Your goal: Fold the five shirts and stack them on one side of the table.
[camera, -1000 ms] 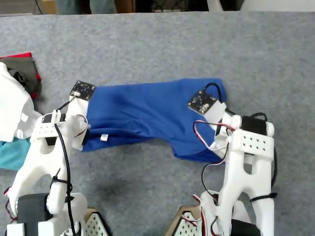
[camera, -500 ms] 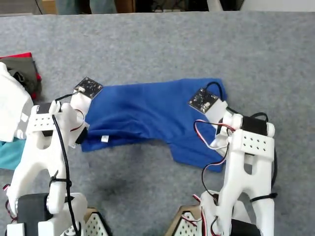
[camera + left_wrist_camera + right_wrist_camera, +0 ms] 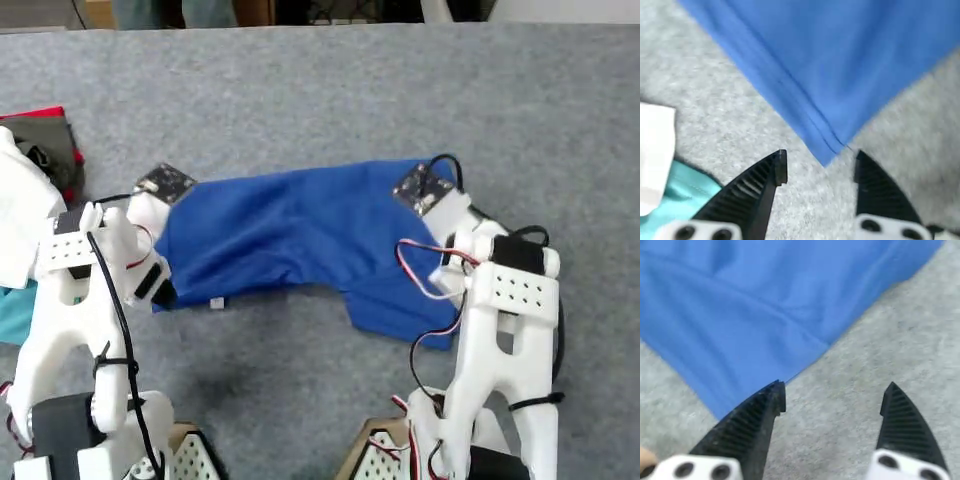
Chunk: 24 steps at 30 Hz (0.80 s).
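Note:
A blue shirt [image 3: 300,230] lies spread across the middle of the grey table, with a sleeve hanging toward the near right. My left gripper [image 3: 821,155] is open and straddles the shirt's near left corner [image 3: 827,157] just above the table. In the high view this gripper [image 3: 153,283] sits at the shirt's left end. My right gripper [image 3: 835,385] is open too, low over the table at the blue shirt's [image 3: 740,305] right edge, with bare carpet between its fingers. Other shirts are piled at the table's left edge: white [image 3: 25,225], teal [image 3: 20,315] and red with grey [image 3: 55,140].
The grey carpeted table [image 3: 330,90] has free room along its far side and on the right. The white cloth [image 3: 655,150] and the teal cloth [image 3: 675,200] lie close beside my left gripper. Both arm bases stand at the near edge.
My left arm moved slightly nearer, and the shirt's left corner shifted with it. My right arm moved toward the shirt's far right corner.

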Motion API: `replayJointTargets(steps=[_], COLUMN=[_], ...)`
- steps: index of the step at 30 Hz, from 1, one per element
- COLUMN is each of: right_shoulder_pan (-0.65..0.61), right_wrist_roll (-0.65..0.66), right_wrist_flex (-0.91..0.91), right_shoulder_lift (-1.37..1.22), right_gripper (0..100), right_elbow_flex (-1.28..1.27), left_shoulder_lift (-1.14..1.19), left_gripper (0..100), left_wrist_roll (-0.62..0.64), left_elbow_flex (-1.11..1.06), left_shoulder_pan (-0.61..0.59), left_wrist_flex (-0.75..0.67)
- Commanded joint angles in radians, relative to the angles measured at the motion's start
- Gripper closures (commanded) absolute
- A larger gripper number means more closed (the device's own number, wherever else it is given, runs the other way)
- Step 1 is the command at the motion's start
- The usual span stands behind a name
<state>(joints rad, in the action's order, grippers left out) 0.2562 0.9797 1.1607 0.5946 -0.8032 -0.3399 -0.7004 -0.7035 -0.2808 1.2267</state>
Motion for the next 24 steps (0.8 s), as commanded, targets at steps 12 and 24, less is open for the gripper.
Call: replayJointTargets(steps=[12, 24], right_shoulder_pan=[-0.133, -0.195], right_wrist_roll=[-0.367, -0.557], right_wrist_flex=[0.063, -0.048], right_shoulder_lift=[-0.246, -0.897], right_gripper=[98.2, 98.5], right_elbow_flex=[0.472, 0.921], left_shoulder_lift=[0.048, 0.64], left_gripper=[95, 97], left_wrist_roll=[0.423, 0.735], left_elbow_flex=[0.26, 0.437], left_shoulder_pan=[0.084, -0.001], left_wrist_flex=[-0.273, -0.732])
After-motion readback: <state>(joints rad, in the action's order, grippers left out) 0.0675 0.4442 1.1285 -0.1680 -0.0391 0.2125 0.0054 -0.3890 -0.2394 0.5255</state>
